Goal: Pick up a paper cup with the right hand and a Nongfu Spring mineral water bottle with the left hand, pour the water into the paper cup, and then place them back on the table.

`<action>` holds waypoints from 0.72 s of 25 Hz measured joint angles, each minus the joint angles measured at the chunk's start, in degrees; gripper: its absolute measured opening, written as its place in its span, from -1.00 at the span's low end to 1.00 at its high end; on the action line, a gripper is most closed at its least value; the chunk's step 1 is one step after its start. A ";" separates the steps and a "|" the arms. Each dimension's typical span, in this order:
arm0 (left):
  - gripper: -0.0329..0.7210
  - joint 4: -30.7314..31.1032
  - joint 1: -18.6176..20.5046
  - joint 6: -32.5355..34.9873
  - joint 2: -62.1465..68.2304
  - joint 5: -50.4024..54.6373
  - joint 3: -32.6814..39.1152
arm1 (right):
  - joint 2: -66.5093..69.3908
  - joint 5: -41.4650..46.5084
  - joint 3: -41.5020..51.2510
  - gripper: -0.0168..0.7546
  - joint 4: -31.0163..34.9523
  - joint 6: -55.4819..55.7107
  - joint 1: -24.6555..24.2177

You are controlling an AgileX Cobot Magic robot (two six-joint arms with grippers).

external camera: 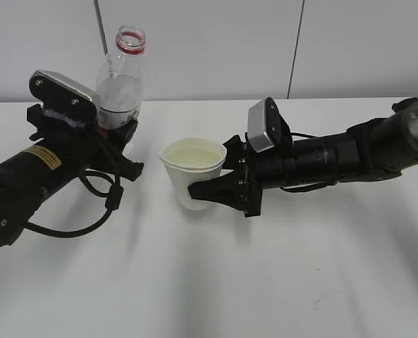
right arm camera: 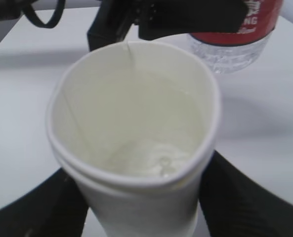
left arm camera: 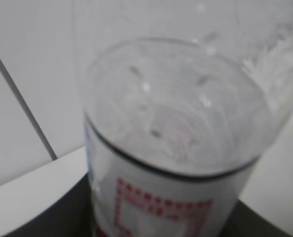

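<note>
The left hand (external camera: 113, 134) is clamped around the lower body of the water bottle (external camera: 120, 77), holding it upright at the back left of the white worktop (external camera: 265, 282). The bottle has no cap; its open mouth with the red neck ring points up, and the water level sits about halfway up the clear body. In the left wrist view the bottle (left arm camera: 176, 148) fills the frame, blurred, with the waterline as a dark ring above a red-dotted part of the label. Its base is clear of the worktop.

The right hand (external camera: 212, 186) comes in from the right and is closed on the paper cup (external camera: 191, 172), one finger on each side of its wall. The cup is held in the air above the middle of the worktop, just right of the bottle and apart from it. The right wrist view looks down into the cup (right arm camera: 136, 148): its rim is squeezed slightly oval by the grip, and clear water lies in the bottom. Behind it the red label of the bottle (right arm camera: 235, 29) and the left hand (right arm camera: 186, 17) show at the top edge.
</note>
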 joint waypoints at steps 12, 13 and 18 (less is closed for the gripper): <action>-0.04 10.31 0.00 -20.34 1.31 -0.65 3.19 | 0.00 -1.66 0.00 0.28 1.46 -1.64 -5.46; -0.05 11.17 0.00 -21.58 1.87 -1.23 3.19 | 0.00 -2.03 0.00 0.28 1.46 -1.64 -5.75; -0.05 14.79 0.00 -24.28 6.23 -6.08 3.19 | 0.00 -5.91 0.00 0.28 1.59 -1.89 -7.18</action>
